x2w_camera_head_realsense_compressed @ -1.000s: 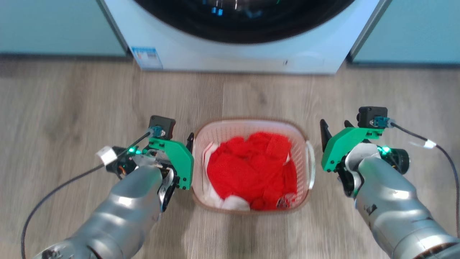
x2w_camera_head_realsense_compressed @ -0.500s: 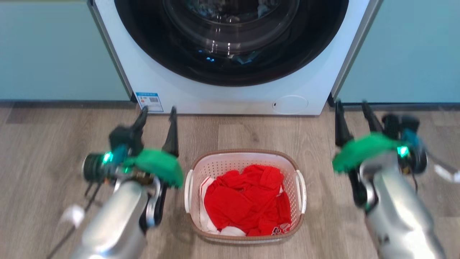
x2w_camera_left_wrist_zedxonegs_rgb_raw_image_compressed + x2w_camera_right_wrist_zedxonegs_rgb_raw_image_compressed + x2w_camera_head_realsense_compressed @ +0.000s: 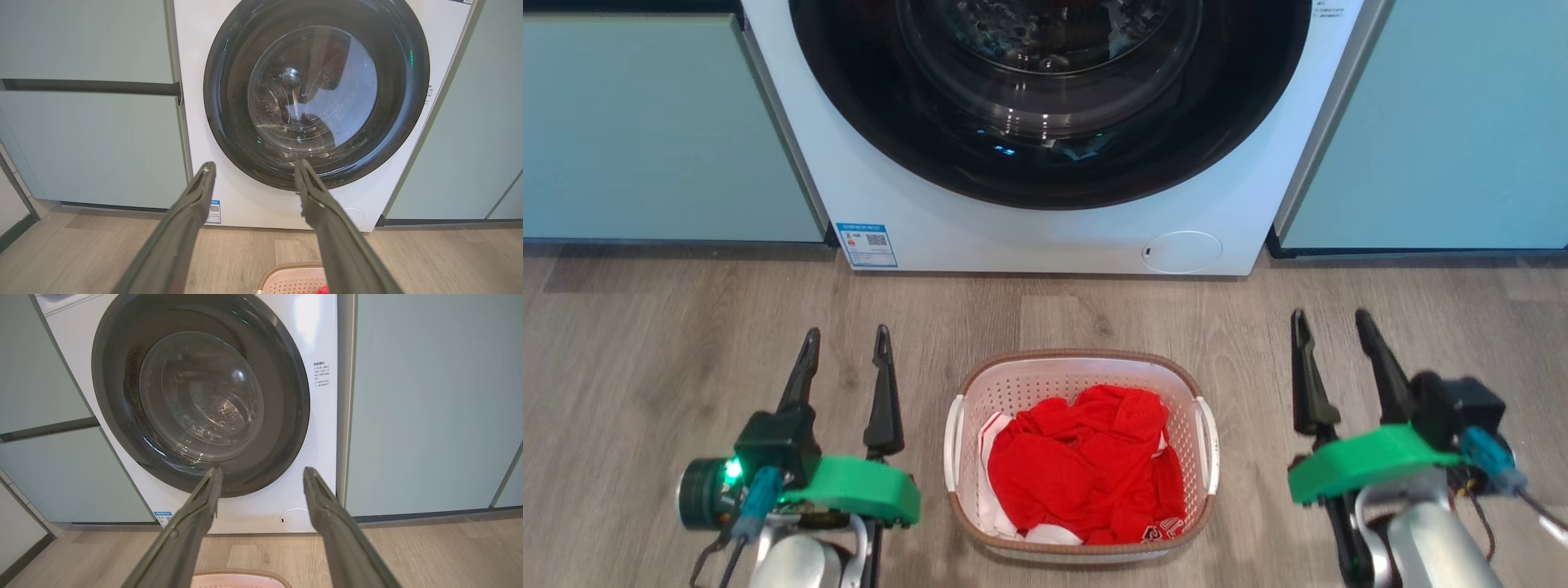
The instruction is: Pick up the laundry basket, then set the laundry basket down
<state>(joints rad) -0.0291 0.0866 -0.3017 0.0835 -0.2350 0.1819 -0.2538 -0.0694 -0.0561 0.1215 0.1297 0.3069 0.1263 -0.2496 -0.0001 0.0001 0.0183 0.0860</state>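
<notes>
Washer (image 3: 915,212) ahead; QR sticker (image 3: 867,244) at lower left corner, writing unreadable. Basket (image 3: 1078,357) on floor (image 3: 645,343) before washer, red clothes (image 3: 1086,474) inside. Left gripper (image 3: 845,335), right gripper (image 3: 1327,314) flanking basket, apart from it, spread wide, empty, pointing at washer.

Laundry basket (image 3: 1045,382) sits on the floor (image 3: 645,343), centred in front of the washer (image 3: 1045,237) and well apart from its front panel. Handles are on the basket's left and right sides. Clothes (image 3: 1078,474) are piled in the basket, heaped toward its near end.

Washer stands between two cabinets, left cabinet (image 3: 645,122) and right cabinet (image 3: 1445,122), each just beside it. Label (image 3: 867,244) sits at the lower left of the washer front, round cover (image 3: 1181,251) at the lower right.

Left gripper (image 3: 845,333) is left of the basket and right gripper (image 3: 1330,315) is right of it. Neither touches it. Both sets of fingers point toward the washer.
</notes>
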